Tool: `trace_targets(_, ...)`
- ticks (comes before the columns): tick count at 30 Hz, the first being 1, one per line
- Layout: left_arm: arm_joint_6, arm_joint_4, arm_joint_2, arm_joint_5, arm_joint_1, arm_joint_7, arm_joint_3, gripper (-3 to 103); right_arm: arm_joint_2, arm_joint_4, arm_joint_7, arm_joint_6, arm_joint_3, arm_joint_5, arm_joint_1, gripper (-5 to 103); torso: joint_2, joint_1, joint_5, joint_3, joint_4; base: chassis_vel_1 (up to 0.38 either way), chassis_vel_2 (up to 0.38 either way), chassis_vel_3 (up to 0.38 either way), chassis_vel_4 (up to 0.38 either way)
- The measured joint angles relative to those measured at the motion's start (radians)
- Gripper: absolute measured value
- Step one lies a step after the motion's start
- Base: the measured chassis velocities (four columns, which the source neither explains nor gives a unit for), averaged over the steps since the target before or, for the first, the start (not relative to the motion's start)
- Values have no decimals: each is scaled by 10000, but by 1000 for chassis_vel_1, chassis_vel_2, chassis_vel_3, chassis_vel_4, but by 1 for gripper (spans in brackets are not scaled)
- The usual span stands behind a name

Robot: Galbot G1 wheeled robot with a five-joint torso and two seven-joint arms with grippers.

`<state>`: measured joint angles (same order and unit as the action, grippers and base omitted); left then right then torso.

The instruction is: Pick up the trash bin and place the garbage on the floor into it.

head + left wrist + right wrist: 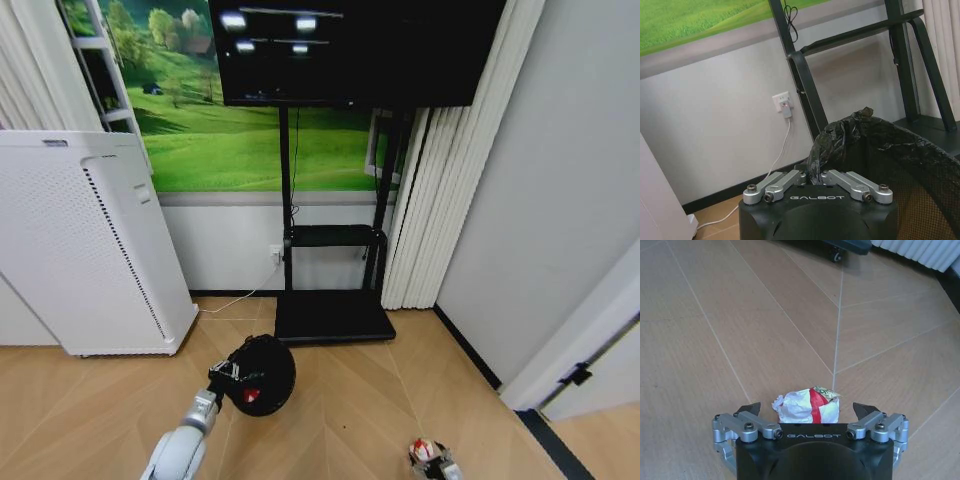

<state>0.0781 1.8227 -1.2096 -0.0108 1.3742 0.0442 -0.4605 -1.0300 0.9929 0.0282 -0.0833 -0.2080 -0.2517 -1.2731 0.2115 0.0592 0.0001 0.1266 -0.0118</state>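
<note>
- Left gripper (816, 176) pinched shut on the rim of the trash bin (262, 374), fingers pressed onto a bunched fold of the black liner bag (840, 140) at the near edge.
- Bin held up off the floor (90, 410) at the end of the left arm, left of centre in the head view, just in front of the black stand base (333, 318); mouth tilted toward the camera, long axis leaning rather than upright; one bin.
- Inside the bin, a red item (251, 394) visible low in the mesh; too small to tell which piece of litter.
- Right gripper (807, 412) spread wide just above the parquet, one dark fingertip on each side of the crumpled wrapper (807, 405), not touching it.
- Wrapper red and white, lying on the floor between the open fingers, long axis running across from finger to finger; one wrapper; in the head view at the lower right edge.
- Behind: one tall white perforated appliance (85, 250) at left, one screen (355, 50) on the black stand, one wall socket (783, 104) with a white cable plugged in.
</note>
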Motion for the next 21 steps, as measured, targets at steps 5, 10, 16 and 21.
trace_targets(5, -11, -41, -28, 2, -20, -1, 26, 7, -140, -196, 142, 180, -3, -58, 179, 100, 1, 0, -1, 0, -2, 0, 0, 0, 0)
trace_targets(10, -59, -91, -12, -10, -29, -4, -5, 7, -632, -1324, 221, 201, -52, 85, 1038, 100, 1, 0, 1, 0, 1, 0, 0, 0, 0)
trace_targets(16, -88, -117, -20, -26, -27, -8, -11, 7, -844, -1956, 385, 248, -53, 327, 1436, 100, 1, 0, -1, 0, 1, 0, 0, 0, 0)
trace_targets(21, -119, -148, -40, -29, -16, -9, -17, 7, -854, -2101, 600, 440, -56, 447, 1491, 100, 1, 0, -1, 0, 0, 0, 0, 0, 0)
